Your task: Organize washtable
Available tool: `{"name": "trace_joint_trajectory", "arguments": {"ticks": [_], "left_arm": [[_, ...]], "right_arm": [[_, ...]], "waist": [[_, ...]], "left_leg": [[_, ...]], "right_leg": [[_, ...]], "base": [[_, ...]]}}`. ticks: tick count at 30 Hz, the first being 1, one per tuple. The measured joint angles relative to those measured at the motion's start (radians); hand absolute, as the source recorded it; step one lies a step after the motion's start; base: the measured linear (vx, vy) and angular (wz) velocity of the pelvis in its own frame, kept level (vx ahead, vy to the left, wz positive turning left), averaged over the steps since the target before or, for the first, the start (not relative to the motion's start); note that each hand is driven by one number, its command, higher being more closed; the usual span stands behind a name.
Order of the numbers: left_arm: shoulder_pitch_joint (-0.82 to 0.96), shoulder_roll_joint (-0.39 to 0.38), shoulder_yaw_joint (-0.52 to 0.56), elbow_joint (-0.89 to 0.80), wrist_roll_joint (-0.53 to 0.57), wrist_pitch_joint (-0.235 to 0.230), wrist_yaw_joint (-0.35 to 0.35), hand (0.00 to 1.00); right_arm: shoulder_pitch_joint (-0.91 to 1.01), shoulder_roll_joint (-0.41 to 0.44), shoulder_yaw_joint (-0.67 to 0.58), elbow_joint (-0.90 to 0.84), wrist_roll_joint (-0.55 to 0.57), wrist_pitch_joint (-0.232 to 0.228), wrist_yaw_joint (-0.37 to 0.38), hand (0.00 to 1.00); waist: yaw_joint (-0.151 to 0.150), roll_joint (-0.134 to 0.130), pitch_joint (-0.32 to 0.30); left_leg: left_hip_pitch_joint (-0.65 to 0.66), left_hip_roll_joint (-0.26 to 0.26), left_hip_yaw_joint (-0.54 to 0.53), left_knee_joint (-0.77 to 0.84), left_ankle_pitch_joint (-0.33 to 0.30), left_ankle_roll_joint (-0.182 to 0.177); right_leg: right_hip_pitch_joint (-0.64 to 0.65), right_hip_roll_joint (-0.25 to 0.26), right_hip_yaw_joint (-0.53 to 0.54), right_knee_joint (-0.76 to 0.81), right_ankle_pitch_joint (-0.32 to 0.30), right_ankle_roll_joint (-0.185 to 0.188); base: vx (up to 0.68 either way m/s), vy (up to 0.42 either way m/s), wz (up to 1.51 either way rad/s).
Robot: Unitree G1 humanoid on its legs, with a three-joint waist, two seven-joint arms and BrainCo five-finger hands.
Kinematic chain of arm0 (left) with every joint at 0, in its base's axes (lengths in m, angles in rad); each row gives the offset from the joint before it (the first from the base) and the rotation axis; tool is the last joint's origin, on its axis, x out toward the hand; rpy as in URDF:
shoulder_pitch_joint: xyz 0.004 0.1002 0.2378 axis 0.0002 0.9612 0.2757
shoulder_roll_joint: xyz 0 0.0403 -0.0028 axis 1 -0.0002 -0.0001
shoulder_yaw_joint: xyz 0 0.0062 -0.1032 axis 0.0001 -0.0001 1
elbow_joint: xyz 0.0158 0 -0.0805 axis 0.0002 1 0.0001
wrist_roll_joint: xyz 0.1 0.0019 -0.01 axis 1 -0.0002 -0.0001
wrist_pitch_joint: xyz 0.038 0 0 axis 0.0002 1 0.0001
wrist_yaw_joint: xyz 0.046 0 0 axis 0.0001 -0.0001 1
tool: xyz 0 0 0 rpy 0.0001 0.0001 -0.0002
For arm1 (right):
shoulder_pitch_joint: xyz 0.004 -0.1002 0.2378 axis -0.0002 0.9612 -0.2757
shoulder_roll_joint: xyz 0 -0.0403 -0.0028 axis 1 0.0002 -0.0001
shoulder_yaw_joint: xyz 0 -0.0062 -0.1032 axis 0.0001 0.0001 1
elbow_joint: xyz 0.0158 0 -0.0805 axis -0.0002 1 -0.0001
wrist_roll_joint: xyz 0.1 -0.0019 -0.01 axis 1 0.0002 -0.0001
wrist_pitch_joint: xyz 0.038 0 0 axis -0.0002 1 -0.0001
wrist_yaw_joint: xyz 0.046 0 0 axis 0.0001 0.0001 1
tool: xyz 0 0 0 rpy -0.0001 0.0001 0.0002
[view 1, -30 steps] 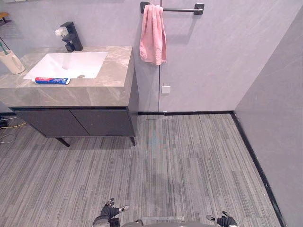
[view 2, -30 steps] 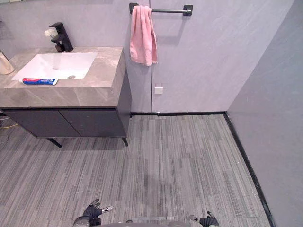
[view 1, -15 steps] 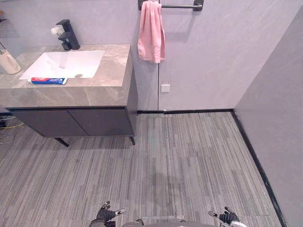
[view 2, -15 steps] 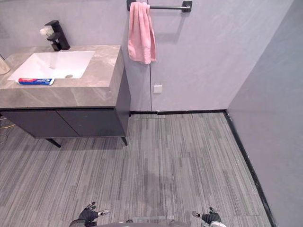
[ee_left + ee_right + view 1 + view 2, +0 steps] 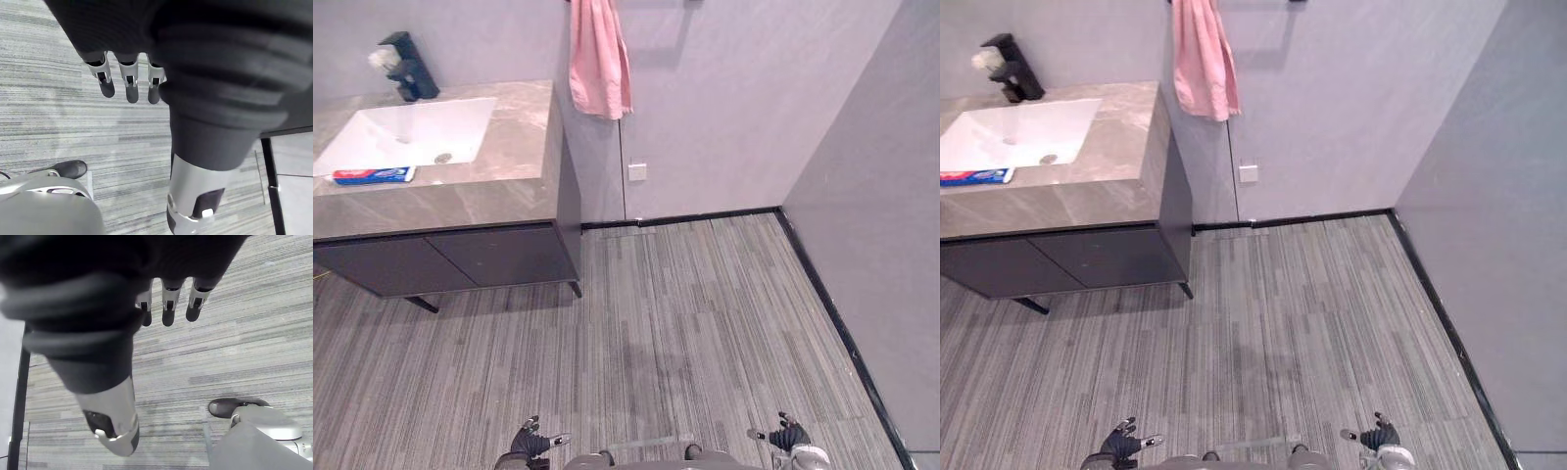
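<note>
Against the earlier pictures the whole scene is displaced: the table (image 5: 499, 186) is now set further towards the left edge of the head views, and the pink towel (image 5: 599, 59) is cut off at the top. This is read as a turn of the camera, not a move of the things. The toothpaste tube (image 5: 372, 175), the white sink (image 5: 401, 132) and the black faucet (image 5: 406, 67) are found in the same relation to one another as before. The tube is laid flat on the table's front ledge, just beside the sink's front rim, with the faucet behind the sink by the wall.

The left hand (image 5: 530, 443) and the right hand (image 5: 787, 434) are seen low at the bottom edge, over the striped floor (image 5: 685, 294) and well apart from the table, much as they were a moment ago. In the wrist views the left fingers (image 5: 128, 83) and the right fingers (image 5: 167, 308) are held straight and relaxed, with nothing grasped.

For the task, little is judged to be gained. Nothing on the table has been touched and the tidying is not yet begun. The distance to the table is still to be closed before the tube can be reached.
</note>
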Motion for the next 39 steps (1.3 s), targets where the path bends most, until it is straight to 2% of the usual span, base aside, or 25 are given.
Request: {"name": "trace_joint_trajectory", "arguments": {"ticks": [4, 5, 7, 10, 11, 12, 14, 15, 17, 18, 20, 23, 24, 26, 27, 28, 29, 30, 31, 32, 33, 35, 37, 38, 39], "left_arm": [[-0.044, 0.018, -0.040, -0.022, 0.000, -0.001, 0.001, 0.00], [-0.053, 0.027, -0.046, -0.026, 0.000, -0.002, 0.001, 0.00], [-0.060, 0.040, -0.046, -0.039, 0.000, -0.002, 0.002, 0.00], [-0.061, 0.042, -0.049, -0.037, 0.000, -0.002, 0.002, 0.00], [-0.056, 0.054, -0.074, -0.035, 0.000, -0.003, 0.000, 0.00], [-0.064, 0.033, -0.080, -0.026, 0.000, -0.002, -0.002, 0.00], [-0.071, 0.029, -0.072, -0.023, 0.000, -0.005, 0.000, 0.00], [-0.085, 0.017, -0.061, -0.023, 0.000, -0.005, 0.000, 0.00], [-0.085, 0.002, -0.041, -0.028, -0.001, -0.005, 0.000, 0.00], [-0.071, -0.018, -0.031, -0.048, 0.000, -0.006, -0.001, 0.00], [-0.047, -0.038, -0.030, -0.085, -0.001, -0.007, 0.000, 0.00], [-0.054, -0.063, -0.024, -0.114, -0.001, -0.007, 0.000, 0.00], [-0.055, -0.065, -0.024, -0.114, -0.001, -0.007, 0.000, 0.00], [-0.056, -0.068, -0.027, -0.115, -0.001, -0.008, 0.001, 0.00], [-0.052, -0.074, -0.039, -0.114, -0.002, -0.008, 0.002, 0.00], [-0.050, -0.079, -0.042, -0.111, -0.002, -0.008, 0.002, 0.00], [-0.051, -0.066, -0.044, -0.099, -0.003, -0.008, 0.006, 0.00], [-0.050, -0.062, -0.044, -0.100, -0.003, -0.010, 0.006, 0.00], [-0.051, -0.050, -0.043, -0.099, -0.004, -0.012, 0.007, 0.00], [-0.051, -0.047, -0.037, -0.097, -0.004, -0.012, 0.007, 0.00], [-0.051, -0.049, -0.037, -0.092, -0.004, -0.012, 0.006, 0.00], [-0.045, -0.055, -0.037, -0.073, -0.011, -0.011, 0.006, 0.00], [-0.041, -0.042, -0.050, -0.073, -0.012, -0.011, 0.006, 0.00], [-0.045, -0.033, -0.069, -0.073, -0.012, -0.009, 0.007, 0.00], [-0.047, -0.032, -0.075, -0.073, -0.012, -0.008, 0.007, 0.00]], "right_arm": [[-0.031, 0.041, 0.013, -0.027, 0.021, 0.000, 0.001, 0.00], [-0.031, 0.043, 0.039, -0.027, 0.020, 0.001, 0.002, 0.00], [-0.044, 0.038, 0.063, -0.029, 0.019, 0.001, 0.002, 0.00], [-0.070, 0.015, 0.086, -0.029, 0.019, 0.001, 0.001, 0.00], [-0.064, 0.008, 0.088, -0.031, 0.019, -0.001, 0.000, 0.00], [-0.060, -0.025, 0.085, -0.024, 0.019, 0.000, -0.001, 0.00], [-0.071, -0.038, 0.079, -0.029, 0.019, 0.000, -0.002, 0.00], [-0.071, -0.036, 0.078, -0.029, 0.019, 0.000, -0.001, 0.00], [-0.063, -0.026, 0.082, -0.030, 0.020, 0.001, -0.001, 0.00], [-0.048, -0.007, 0.082, -0.056, 0.020, 0.000, -0.002, 0.00], [-0.033, 0.012, 0.083, -0.085, 0.028, -0.003, -0.003, 0.00], [-0.034, 0.028, 0.078, -0.100, 0.039, -0.004, -0.006, 0.00], [-0.036, 0.031, 0.074, -0.100, 0.039, -0.004, -0.008, 0.00], [-0.036, 0.045, 0.065, -0.100, 0.039, -0.004, -0.019, 0.00], [-0.025, 0.034, 0.051, -0.097, 0.039, -0.004, -0.026, 0.00], [-0.020, 0.023, 0.051, -0.095, 0.039, -0.003, -0.027, 0.00], [-0.028, 0.028, 0.052, -0.074, 0.039, 0.000, -0.027, 0.00], [-0.027, 0.030, 0.053, -0.072, 0.039, 0.000, -0.026, 0.00], [-0.030, 0.034, 0.052, -0.067, 0.038, -0.001, -0.026, 0.00], [-0.033, 0.030, 0.050, -0.058, 0.037, -0.001, -0.027, 0.00], [-0.033, 0.027, 0.049, -0.055, 0.037, 0.000, -0.026, 0.00], [-0.040, 0.027, 0.050, -0.054, 0.036, -0.001, -0.025, 0.00], [-0.031, 0.042, 0.052, -0.049, 0.030, 0.000, -0.022, 0.00], [-0.019, 0.051, 0.051, -0.049, 0.029, 0.000, -0.021, 0.00], [-0.009, 0.054, 0.052, -0.049, 0.029, 0.001, -0.020, 0.00]], "waist": [[-0.002, -0.001, 0.047], [-0.003, 0.000, 0.054], [-0.012, -0.011, 0.057], [-0.046, 0.008, 0.068], [-0.053, -0.007, 0.062], [-0.052, 0.029, 0.060], [-0.056, 0.047, 0.057], [-0.052, 0.059, 0.057], [-0.051, 0.061, 0.059], [-0.049, 0.058, 0.060], [-0.036, 0.049, 0.062], [-0.006, 0.042, 0.065], [0.002, 0.041, 0.065], [0.003, 0.024, 0.075], [0.002, 0.039, 0.069], [0.004, 0.062, 0.060], [0.006, 0.047, 0.060], [0.006, 0.038, 0.057], [0.006, 0.005, 0.047], [0.006, -0.009, 0.048], [0.007, -0.011, 0.048], [0.006, -0.011, 0.047], [0.001, -0.026, 0.046], [0.000, -0.034, 0.045], [0.001, -0.036, 0.044]], "left_leg": [[0.077, 0.018, 0.033, 0.019, -0.049, 0.015], [0.104, 0.018, 0.039, 0.009, -0.060, 0.015], [0.142, 0.025, 0.043, -0.024, -0.070, 0.004], [0.181, 0.060, 0.042, -0.060, -0.065, -0.011], [0.204, 0.048, 0.033, -0.076, -0.060, -0.033], [0.227, 0.080, 0.026, -0.080, -0.070, -0.060], [0.215, 0.105, 0.010, -0.032, -0.033, -0.123], [0.160, 0.136, -0.011, 0.108, 0.004, -0.156], [0.085, 0.172, -0.055, 0.312, 0.066, -0.144], [0.000, 0.210, -0.094, 0.574, 0.085, -0.121], [-0.090, 0.235, -0.080, 0.750, 0.059, -0.107], [-0.239, 0.240, -0.040, 0.698, 0.031, -0.061], [-0.258, 0.237, -0.027, 0.655, 0.028, -0.055], [-0.293, 0.182, -0.012, 0.447, 0.030, -0.053], [-0.294, 0.131, -0.017, 0.204, 0.106, -0.059], [-0.295, 0.128, -0.020, 0.121, 0.178, -0.052], [-0.268, 0.089, -0.008, 0.097, 0.199, 0.004], [-0.262, 0.075, -0.006, 0.083, 0.198, 0.006], [-0.262, 0.028, -0.003, 0.070, 0.176, 0.027], [-0.267, 0.004, 0.000, 0.095, 0.135, 0.045], [-0.264, -0.004, 0.002, 0.106, 0.117, 0.052], [-0.217, -0.031, 0.006, 0.101, 0.075, 0.065], [-0.155, -0.062, -0.006, 0.076, 0.046, 0.075], [-0.116, -0.079, -0.022, 0.077, 0.032, 0.088], [-0.074, -0.086, -0.032, 0.071, 0.017, 0.098]], "right_leg": [[-0.145, -0.024, -0.071, 0.373, 0.021, 0.036], [-0.176, -0.047, -0.133, 0.414, -0.014, 0.006], [-0.238, -0.054, -0.211, 0.411, -0.052, -0.025], [-0.298, -0.015, -0.271, 0.273, -0.020, -0.053], [-0.290, -0.003, -0.278, 0.125, 0.112, -0.094], [-0.284, 0.023, -0.296, 0.161, 0.122, -0.139], [-0.281, 0.039, -0.302, 0.166, 0.074, -0.155], [-0.241, 0.066, -0.303, 0.132, 0.062, -0.174], [-0.158, 0.088, -0.301, 0.059, 0.062, -0.177], [-0.041, 0.114, -0.296, -0.026, 0.065, -0.182], [0.065, 0.125, -0.276, -0.091, 0.061, -0.190], [0.151, 0.117, -0.245, -0.158, 0.061, -0.189], [0.164, 0.112, -0.240, -0.167, 0.060, -0.188], [0.217, 0.072, -0.241, -0.195, 0.045, -0.160], [0.238, 0.056, -0.244, -0.208, 0.016, -0.113], [0.242, 0.064, -0.242, -0.208, 0.005, -0.097], [0.254, 0.035, -0.230, -0.209, -0.013, -0.077], [0.254, 0.024, -0.226, -0.212, -0.014, -0.075], [0.254, -0.017, -0.227, -0.212, -0.034, -0.050], [0.254, -0.044, -0.224, -0.190, -0.047, -0.036], [0.253, -0.055, -0.221, -0.170, -0.050, -0.035], [0.203, -0.083, -0.183, 0.021, -0.049, -0.032], [0.093, -0.117, -0.149, 0.310, -0.011, 0.037], [0.035, -0.123, -0.131, 0.472, -0.031, 0.051], [-0.010, -0.121, -0.130, 0.546, -0.061, 0.032]], "base": [[0.16, 0.048, -0.23], [0.22, 0.027, -0.22], [0.23, -0.033, -0.04], [0.29, -0.124, 0.08], [0.32, -0.116, -0.04], [0.39, -0.132, -0.11], [0.46, -0.206, -0.21], [0.53, -0.285, -0.19], [0.44, -0.214, -0.09], [0.33, -0.134, -0.09], [0.36, -0.093, -0.26], [0.28, 0.002, -0.30], [0.26, 0.097, -0.24], [0.32, 0.199, 0.03], [0.32, 0.258, 0.14], [0.33, 0.287, 0.09], [0.17, 0.156, 0.03], [0.30, 0.208, 0.13], [0.30, 0.164, 0.19], [0.36, 0.202, 0.18], [0.32, 0.177, 0.07], [0.37, 0.213, 0.06], [0.34, 0.141, 0.26], [0.38, 0.073, 0.41], [0.39, 0.051, 0.44]]}}
